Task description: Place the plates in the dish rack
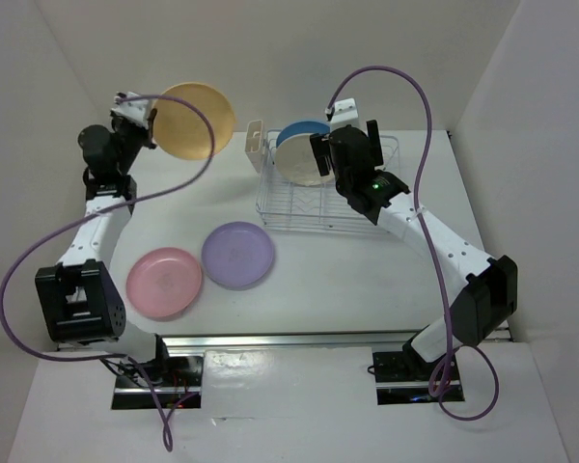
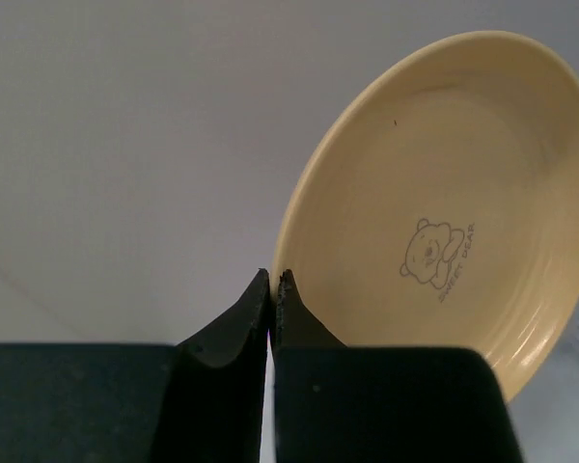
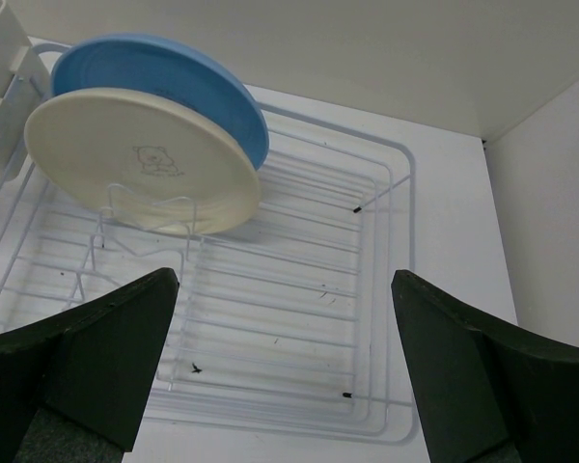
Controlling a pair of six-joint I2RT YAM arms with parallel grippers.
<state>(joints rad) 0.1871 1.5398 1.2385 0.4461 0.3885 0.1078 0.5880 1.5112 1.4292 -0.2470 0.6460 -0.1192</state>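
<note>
My left gripper point(image 1: 152, 123) is shut on the rim of the yellow-orange plate point(image 1: 195, 121) and holds it in the air at the far left; the wrist view shows its bear print point(image 2: 434, 207) beside my fingers point(image 2: 272, 282). The dish rack point(image 1: 367, 212) stands at the back centre. A blue plate point(image 3: 174, 72) and a cream plate point(image 3: 140, 159) stand upright at its left end. My right gripper point(image 3: 285, 289) is open and empty above the rack's bare wires point(image 3: 299, 309). A pink plate point(image 1: 164, 282) and a purple plate point(image 1: 237, 255) lie flat on the table.
A small cream cutlery cup point(image 1: 254, 147) hangs on the rack's left end. White walls close in the table at the back and sides. Purple cables point(image 1: 405, 87) loop over both arms.
</note>
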